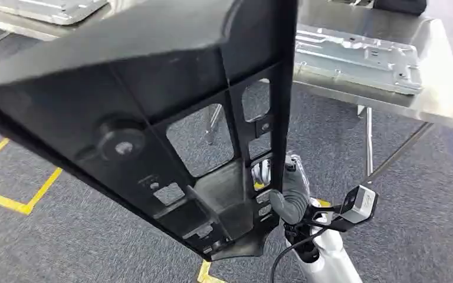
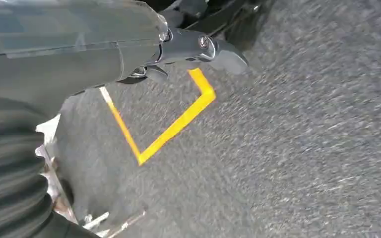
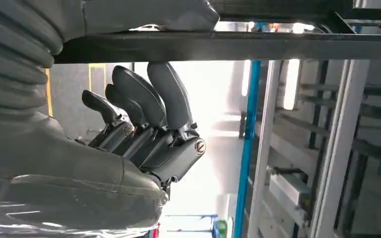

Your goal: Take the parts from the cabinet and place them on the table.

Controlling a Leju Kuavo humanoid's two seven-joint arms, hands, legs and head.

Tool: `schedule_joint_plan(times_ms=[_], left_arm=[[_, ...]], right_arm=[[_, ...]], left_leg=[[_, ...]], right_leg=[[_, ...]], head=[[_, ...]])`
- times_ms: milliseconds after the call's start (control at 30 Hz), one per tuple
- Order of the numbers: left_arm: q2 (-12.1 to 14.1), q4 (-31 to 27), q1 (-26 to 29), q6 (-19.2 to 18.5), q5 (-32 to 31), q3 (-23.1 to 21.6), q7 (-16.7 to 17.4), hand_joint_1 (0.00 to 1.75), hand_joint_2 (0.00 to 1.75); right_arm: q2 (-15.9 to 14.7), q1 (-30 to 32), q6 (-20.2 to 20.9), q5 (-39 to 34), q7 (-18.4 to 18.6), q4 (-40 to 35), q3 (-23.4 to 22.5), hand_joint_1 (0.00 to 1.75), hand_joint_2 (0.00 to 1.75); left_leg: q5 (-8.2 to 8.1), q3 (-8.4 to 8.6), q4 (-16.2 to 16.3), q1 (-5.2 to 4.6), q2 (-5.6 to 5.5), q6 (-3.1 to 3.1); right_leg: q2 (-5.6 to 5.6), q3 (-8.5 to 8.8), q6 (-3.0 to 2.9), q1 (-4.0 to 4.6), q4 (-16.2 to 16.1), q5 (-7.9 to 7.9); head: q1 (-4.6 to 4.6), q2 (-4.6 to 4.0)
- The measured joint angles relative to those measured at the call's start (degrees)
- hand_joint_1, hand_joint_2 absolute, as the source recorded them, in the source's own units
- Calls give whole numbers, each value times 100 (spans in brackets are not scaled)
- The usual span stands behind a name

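Part: black ribbed panel [image 1: 153,118], filling upper left of frame
Right hand [image 1: 292,191]: gripping panel's lower edge
Left hand [image 2: 193,47]: grip state unclear
Table [image 1: 442,100]: upper right, metal plate [image 1: 360,59] on it

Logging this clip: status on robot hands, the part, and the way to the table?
Right robot hand grips black panel at its lower edge. Left robot hand at panel, grip unclear. Steel table ahead already holds a metal part.

Beyond your right hand [image 1: 292,191], a steel table [image 1: 442,100] carries a silver metal panel [image 1: 360,59]; beneath the hand, grey carpet [image 1: 424,224] with yellow tape lines [image 1: 17,203].
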Motion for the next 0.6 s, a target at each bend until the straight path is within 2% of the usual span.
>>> schedule_joint_plan(times_ms=[33, 100, 133, 167, 200, 233, 267, 300, 333, 433, 467, 500, 533, 567, 600], left_arm=[[0, 0, 11, 0, 0, 2, 0, 0, 175], [0, 0, 20, 2, 0, 0, 4, 0, 175], [0, 0, 28, 2, 0, 2, 7, 0, 175], [0, 0, 27, 2, 0, 4, 20, 0, 175], [0, 0, 25, 2, 0, 11, 48, 0, 175], [-2, 0, 22, 0, 0, 20, 66, 0, 175], [-7, 0, 22, 0, 0, 35, 74, 0, 175], [-9, 0, 24, 0, 0, 46, 90, 0, 175], [-9, 0, 28, 0, 0, 52, 101, 0, 175], [-11, 0, 13, 2, 0, 85, 105, 0, 175], [-11, 0, 3, 2, 0, 96, 107, 0, 175], [-11, 0, 2, 2, 0, 116, 109, 0, 175], [-15, 0, 12, 2, 0, 135, 111, 0, 175], [-24, 0, 29, 11, 0, 142, 112, 0, 175], [-35, 0, 43, 20, 0, 146, 114, 0, 175]], right_arm=[[2, -37, 0, -2, 0, 17, 0, 175, 175], [2, -45, 0, -11, -2, 53, 0, 175, 175], [2, -41, 12, -13, -4, 74, 0, 175, 175], [2, -46, 48, -22, -11, 105, 0, 175, 175], [2, -70, 92, -37, -26, 150, 0, 175, 175], [2, -131, 129, -44, -39, 190, 0, 175, 175], [2, -208, 157, -48, -44, 258, 2, 175, 175], [6, -289, 175, -48, -48, 297, 4, 175, 175], [26, -357, 181, -46, -48, 339, 15, 175, 175], [46, -412, 186, -52, -42, 393, 31, 175, 175], [48, -426, 197, -55, -28, 400, 42, 175, 175], [65, -452, 203, -59, -24, 409, 55, 175, 175], [85, -502, 203, -70, -20, 430, 63, 175, 175], [111, -536, 205, -74, -20, 444, 83, 175, 175], [125, -555, 214, -74, -20, 463, 109, 175, 175]], left_leg=[[4, -6, -1, -7, 62, 16], [-5, -13, 0, -23, 203, 29], [-11, -15, 3, -24, 266, 27], [-17, -11, 3, -24, 338, 21], [-28, -5, 5, -24, 399, 12], [-42, 7, 10, -24, 464, -6], [-60, 25, 16, -26, 516, -27], [-79, 44, 22, -51, 562, -55], [-111, 40, 49, -94, 605, -96], [-127, 85, 14, -95, 775, -183], [-161, 94, 24, -87, 793, -229], [-260, 63, 149, -50, 528, -266], [-454, -76, 452, -45, 320, -275], [-675, -283, 891, -42, 228, -284], [-890, -526, 1393, -40, 184, -295]], right_leg=[[-153, -179, 14, -7, 349, -218], [-241, -636, 53, -30, 1278, -622], [-253, -780, 69, -35, 1560, -678], [-267, -792, 78, -41, 1563, -596], [-286, -673, 79, -47, 1317, -416], [-344, -408, 71, -48, 813, -150], [-479, -124, 52, -44, 289, 70], [-801, 90, 16, -17, -123, 123], [-806, 98, -34, 42, -180, 98], [-593, 57, -118, 63, -170, 96], [-527, 89, -167, 21, -213, 131], [-474, 96, -196, 3, -233, 146], [-420, 86, -233, -7, -232, 149], [-358, 82, -253, -4, -232, 152], [-277, 79, -257, 3, -230, 152]], head=[[-2, 0], [0, 0], [0, 0], [0, 0], [0, 0], [0, 0], [0, 0], [0, 0], [-2, 0], [-2, 0], [-2, 0], [-2, 0], [-2, 0], [-2, 0], [-2, 0]])
